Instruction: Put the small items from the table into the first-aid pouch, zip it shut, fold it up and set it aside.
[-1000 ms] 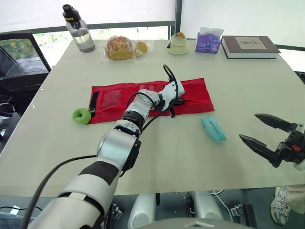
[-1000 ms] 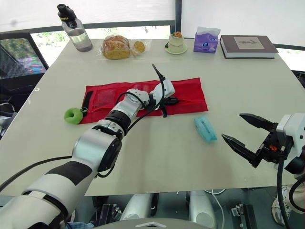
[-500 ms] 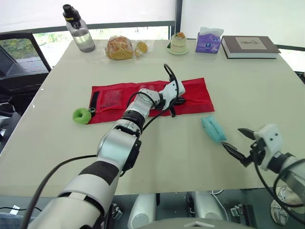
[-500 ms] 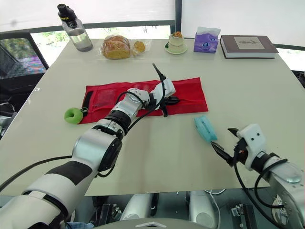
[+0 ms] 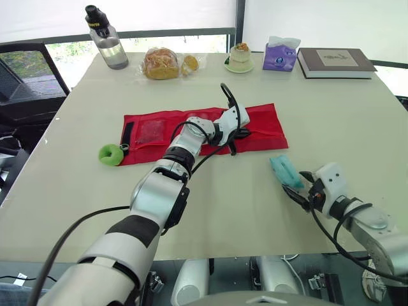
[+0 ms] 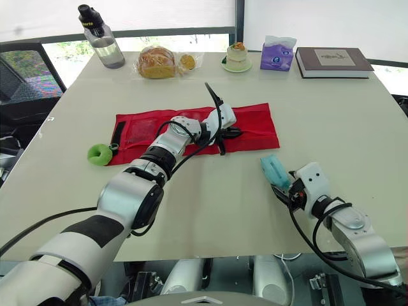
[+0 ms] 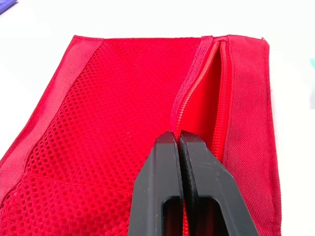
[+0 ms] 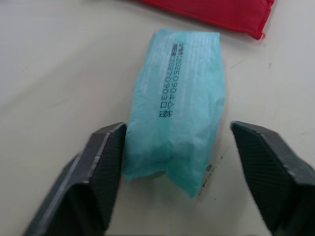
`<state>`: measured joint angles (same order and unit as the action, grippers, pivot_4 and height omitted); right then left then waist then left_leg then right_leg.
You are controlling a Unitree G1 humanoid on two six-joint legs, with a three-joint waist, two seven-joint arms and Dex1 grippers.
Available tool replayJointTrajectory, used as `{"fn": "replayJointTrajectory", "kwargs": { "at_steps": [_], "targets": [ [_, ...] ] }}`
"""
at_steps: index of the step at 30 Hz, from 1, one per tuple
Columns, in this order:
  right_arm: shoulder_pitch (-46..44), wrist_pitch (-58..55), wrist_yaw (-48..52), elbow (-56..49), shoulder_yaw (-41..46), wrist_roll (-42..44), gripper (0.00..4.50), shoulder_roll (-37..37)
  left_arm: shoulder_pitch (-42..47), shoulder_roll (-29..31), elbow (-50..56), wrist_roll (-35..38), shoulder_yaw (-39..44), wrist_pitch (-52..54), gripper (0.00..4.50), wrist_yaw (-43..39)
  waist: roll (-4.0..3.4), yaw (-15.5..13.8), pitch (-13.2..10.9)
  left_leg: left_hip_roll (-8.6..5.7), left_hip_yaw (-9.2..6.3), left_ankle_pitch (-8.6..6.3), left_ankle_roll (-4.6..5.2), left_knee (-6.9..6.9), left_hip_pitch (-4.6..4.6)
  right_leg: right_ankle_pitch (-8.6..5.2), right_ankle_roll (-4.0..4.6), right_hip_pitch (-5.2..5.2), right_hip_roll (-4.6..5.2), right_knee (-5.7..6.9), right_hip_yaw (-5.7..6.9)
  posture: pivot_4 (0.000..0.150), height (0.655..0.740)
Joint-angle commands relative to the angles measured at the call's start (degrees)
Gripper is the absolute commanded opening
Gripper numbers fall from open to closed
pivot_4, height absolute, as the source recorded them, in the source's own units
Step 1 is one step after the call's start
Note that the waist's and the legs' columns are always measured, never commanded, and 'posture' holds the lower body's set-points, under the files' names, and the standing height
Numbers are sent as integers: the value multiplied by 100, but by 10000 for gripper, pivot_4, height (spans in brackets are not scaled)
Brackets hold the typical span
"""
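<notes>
Pale table (image 5: pixel 76 191) carries everything, with the work near its middle. The right claw (image 8: pixel 178 135) stands wide around the teal packet (image 5: pixel 284 171). One finger (image 8: pixel 106 162) is against a long side, the other is apart from the opposite side, and nothing is gripped yet. The packet lies flat on the table just off the right end of the pouch (image 5: pixel 268 124), on the robot's side of it. Straddling it this way looks meant to let the fingers close across its narrow width for a sure pinch.

The left claw (image 7: pixel 176 140) is pressed shut on the pouch at the zip (image 7: pixel 197 93), which gapes beyond the tips. I judge it holds the lip so the pocket stays open and the pouch cannot slide when the packet arrives.

A green ring (image 5: pixel 109 154) touches the pouch's left end. Well beyond the pouch's far edge stand a bottle (image 5: pixel 105 41), bread (image 5: pixel 160 64), a cup (image 5: pixel 240 57), tissues (image 5: pixel 280 54) and a book (image 5: pixel 335 62).

A second ago the right claw hung wide, well right of the packet and farther from the pouch. Half a second ago it was near the packet's near end. Now it brackets the packet. The left claw, pouch and packet have not shifted.
</notes>
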<state>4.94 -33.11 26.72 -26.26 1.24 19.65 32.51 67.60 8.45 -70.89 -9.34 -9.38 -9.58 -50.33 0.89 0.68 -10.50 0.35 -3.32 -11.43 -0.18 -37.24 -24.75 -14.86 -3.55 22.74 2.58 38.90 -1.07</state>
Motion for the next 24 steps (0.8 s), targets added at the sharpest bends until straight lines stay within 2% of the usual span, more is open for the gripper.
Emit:
{"fn": "replayJointTrajectory", "kwargs": {
  "at_steps": [1, 4, 5, 16, 24],
  "targets": [
    [-49, 57, 27, -187, 252, 27, 15789, 32, 205, -29, 244, 142, 133, -83, 0, -32, 0, 1, 0, 0, -1, 0, 0, 0, 1, 0, 0, 0, 0, 1, 0, 1500, 7400],
    [-294, -253, -77, -391, 315, 156, 3289, -20, 163, -56, 289, 183, 142, -83, 0, -114, 0, 4, 0, 0, -1, 0, 0, -1, 2, 0, 0, 0, 0, 3, 1, 1500, 7400],
    [-461, -373, -142, -447, 311, 217, 1060, -83, 149, -73, 304, 195, 140, -89, 0, -150, 0, 4, 0, 0, -1, 0, 0, -2, 2, 0, 0, 0, 0, 4, 1, 1500, 7400],
    [-1844, -2066, -1041, -108, 54, 77, 1060, -506, 143, -240, 443, 258, 132, -52, 0, -253, -2, -3, 1, -3, -3, 0, 0, 2, -4, 1, 3, 1, 3, 0, 3, 1500, 7400],
    [-2245, -2352, -1076, 254, -341, -152, 1060, -584, 82, -310, 573, 301, 124, 9, 0, -286, -2, 18, 1, -3, -4, 0, 0, 2, -2, 1, 3, 2, 3, 2, 4, 1500, 7400]
  ]
}}
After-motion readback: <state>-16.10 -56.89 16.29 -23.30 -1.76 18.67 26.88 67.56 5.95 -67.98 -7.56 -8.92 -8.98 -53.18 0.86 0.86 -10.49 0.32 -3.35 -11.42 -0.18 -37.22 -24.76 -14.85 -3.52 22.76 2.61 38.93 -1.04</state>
